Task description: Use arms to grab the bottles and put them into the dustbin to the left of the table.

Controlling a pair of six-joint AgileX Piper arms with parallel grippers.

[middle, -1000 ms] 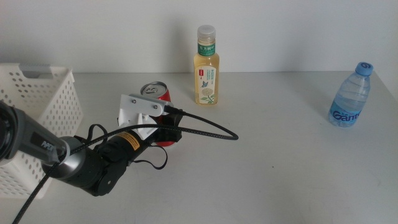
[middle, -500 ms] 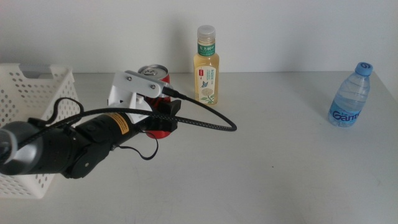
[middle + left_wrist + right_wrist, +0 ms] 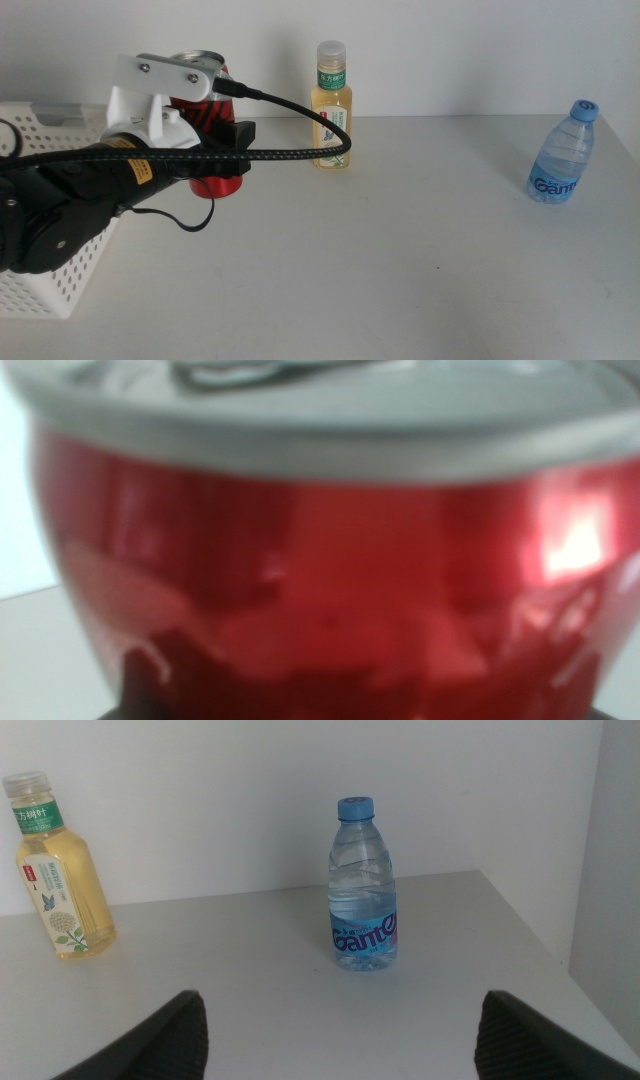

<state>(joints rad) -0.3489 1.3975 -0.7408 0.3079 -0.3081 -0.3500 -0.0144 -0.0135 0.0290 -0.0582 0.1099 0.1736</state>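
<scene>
The slim red can (image 3: 203, 110) hangs tilted above the table (image 3: 400, 270), beside the right wall of the white dustbin (image 3: 45, 118). My left gripper (image 3: 222, 160) is shut on it, and the can (image 3: 320, 560) fills the left wrist view. The yellowish tea bottle (image 3: 332, 110) stands upright at the back centre. Far right stands the clear water bottle (image 3: 562, 155) with its blue cap. My right gripper (image 3: 345, 1015) is open and raised, facing the water bottle (image 3: 362, 890) with the tea bottle (image 3: 65, 880) off to one side; it is out of the middle view.
A braided black cable (image 3: 320, 140) loops from the left wrist in front of the tea bottle. A white wall closes off the back of the table. The dustbin's perforated front wall (image 3: 45, 290) reaches the near left corner.
The left arm has lifted the red can off the table and carried it up and left toward the dustbin. Both standing bottles have stayed put.
</scene>
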